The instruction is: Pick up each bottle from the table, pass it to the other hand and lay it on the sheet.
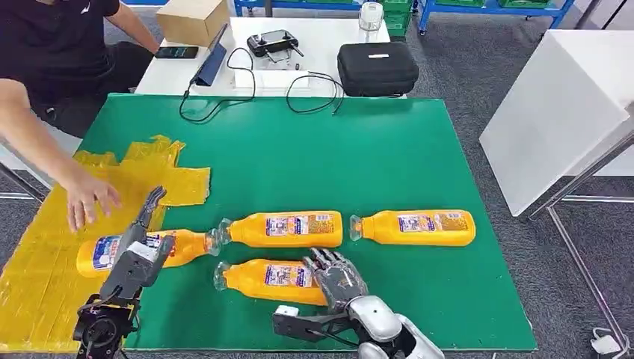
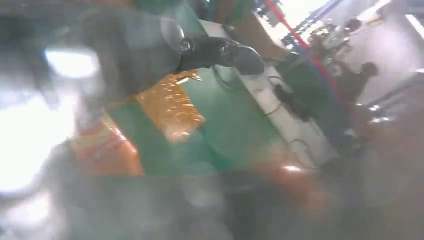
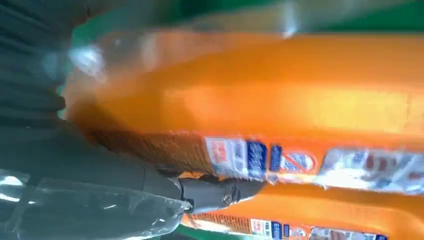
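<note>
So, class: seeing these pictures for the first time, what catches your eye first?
Four orange plastic juice bottles lie on the green table: one on the crinkled yellow sheet under the robot's left hand, three on bare green. The right hand covers the nearest bottle, and a person's hand hovers over the sheet.

The left arm rose from the lower left of the head view, its left hand (image 1: 142,243) low and left of centre with dark fingers stretched up and apart, gripping nothing. The right arm entered from the bottom edge right of centre, its silver wrist bent inward. The right hand (image 1: 338,278) lay palm down, fingers curled over something orange.
</note>
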`<action>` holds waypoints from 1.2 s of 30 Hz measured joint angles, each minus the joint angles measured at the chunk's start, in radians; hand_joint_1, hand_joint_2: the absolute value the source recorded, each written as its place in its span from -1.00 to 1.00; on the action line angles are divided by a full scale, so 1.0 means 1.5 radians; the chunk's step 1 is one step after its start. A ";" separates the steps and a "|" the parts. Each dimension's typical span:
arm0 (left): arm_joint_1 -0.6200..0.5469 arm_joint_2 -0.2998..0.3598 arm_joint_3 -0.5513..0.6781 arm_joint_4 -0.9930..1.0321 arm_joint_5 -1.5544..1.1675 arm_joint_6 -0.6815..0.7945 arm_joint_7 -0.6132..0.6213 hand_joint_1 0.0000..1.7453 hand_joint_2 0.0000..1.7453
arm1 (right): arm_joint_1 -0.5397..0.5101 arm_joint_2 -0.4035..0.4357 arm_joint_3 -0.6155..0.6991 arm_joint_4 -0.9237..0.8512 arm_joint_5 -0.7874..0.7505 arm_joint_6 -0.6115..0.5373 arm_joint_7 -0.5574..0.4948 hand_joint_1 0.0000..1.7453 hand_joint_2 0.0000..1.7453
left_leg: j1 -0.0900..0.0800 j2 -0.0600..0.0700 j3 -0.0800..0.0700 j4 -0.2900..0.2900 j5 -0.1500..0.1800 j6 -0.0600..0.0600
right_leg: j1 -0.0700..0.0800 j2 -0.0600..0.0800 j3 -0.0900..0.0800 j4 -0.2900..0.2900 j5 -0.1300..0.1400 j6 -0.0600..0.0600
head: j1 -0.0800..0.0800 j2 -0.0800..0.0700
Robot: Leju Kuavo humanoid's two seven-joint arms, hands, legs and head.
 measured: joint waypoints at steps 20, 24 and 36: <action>0.001 -0.018 -0.019 -0.054 0.052 -0.002 0.002 -1.00 -1.00 | -0.087 0.096 0.017 0.204 0.024 0.002 -0.031 1.00 1.00 | 0.004 0.008 0.008 0.000 -0.001 -0.005 | 0.004 0.009 0.000 0.000 0.001 -0.005 | 0.000 0.000; 0.001 -0.018 -0.019 -0.054 0.052 -0.002 0.002 -1.00 -1.00 | -0.090 0.098 0.017 0.210 0.024 0.002 -0.031 1.00 1.00 | 0.005 0.009 0.008 0.000 -0.001 -0.006 | 0.005 0.009 0.001 0.000 0.001 -0.005 | 0.000 0.000; 0.002 -0.021 -0.019 -0.055 0.087 -0.018 0.013 -1.00 -1.00 | -0.097 0.100 0.021 0.219 0.020 0.011 -0.037 1.00 1.00 | 0.005 0.011 0.009 0.000 -0.001 -0.006 | 0.006 0.011 0.001 0.000 0.002 -0.006 | 0.000 0.000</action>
